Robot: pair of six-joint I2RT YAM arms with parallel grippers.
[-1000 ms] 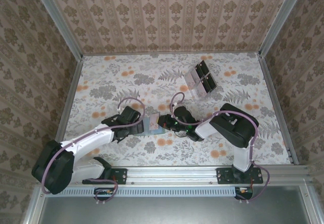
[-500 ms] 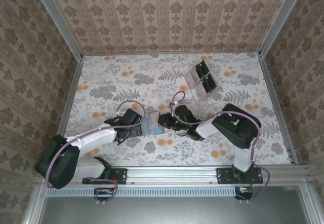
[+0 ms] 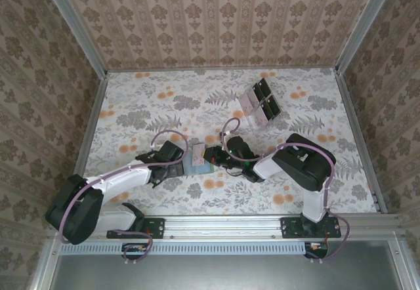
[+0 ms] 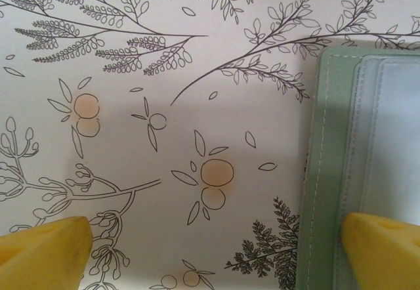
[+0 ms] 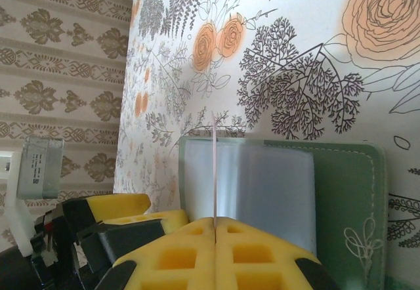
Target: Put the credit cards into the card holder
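We see the card holder [image 3: 196,165] lying open on the counter [image 3: 144,100], near-centre, btw the two arms. Its pale grey-green inside faces up, w/ stitched pockets. We can't tell if any card sits in those pockets. At far right stands a clear rack [image 3: 260,104] w/ dark squares.

One credit card [image 5: 215,165] is held roughly flat over the holder's inner pocket, thin edge toward the right wrist cam. Its long axis runs approx front-back, free edge pointing left, away from the right fingers [image 5: 215,232]. Those are pressed together, pinching the card's right edge.

The left fingers [image 3: 178,163] are spread wide and hold nothing. One yellow fingertip [image 4: 387,250] sits over the holder's stitched edge, the other over bare counter.
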